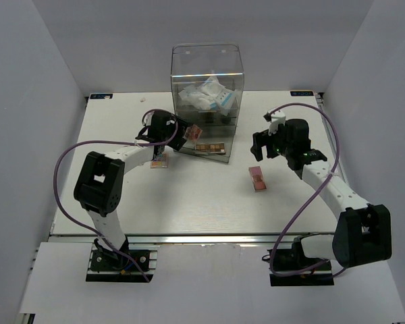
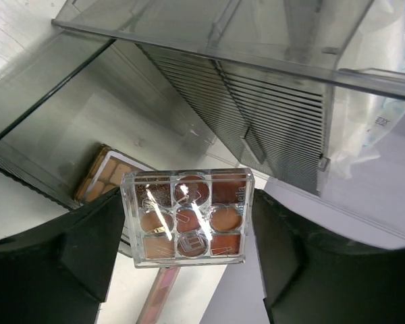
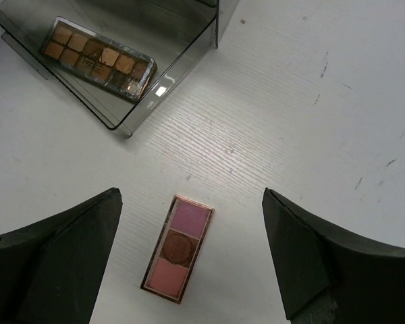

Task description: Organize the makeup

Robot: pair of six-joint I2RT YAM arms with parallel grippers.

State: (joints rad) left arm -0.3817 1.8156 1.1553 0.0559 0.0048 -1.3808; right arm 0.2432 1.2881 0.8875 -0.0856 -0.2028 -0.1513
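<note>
My left gripper (image 1: 186, 137) (image 2: 187, 226) has a clear nine-pan brown palette (image 1: 194, 131) (image 2: 187, 216), held flat between both fingers just in front of the clear acrylic drawer box (image 1: 207, 67). Below it the open bottom drawer (image 1: 219, 154) (image 2: 34, 135) holds a long brown palette (image 1: 210, 146) (image 2: 104, 174) (image 3: 98, 59). My right gripper (image 1: 262, 150) (image 3: 190, 196) hangs open above a pink three-pan palette (image 1: 257, 178) (image 3: 177, 248) lying on the table, without touching it. A white-blue packet (image 1: 209, 96) (image 2: 378, 121) sits inside the box.
Another small multicolour palette (image 1: 160, 160) (image 2: 158, 293) lies on the table under my left arm. The open drawer's corner (image 3: 125, 128) juts toward the pink palette. The white walls (image 1: 47, 81) enclose the table on three sides.
</note>
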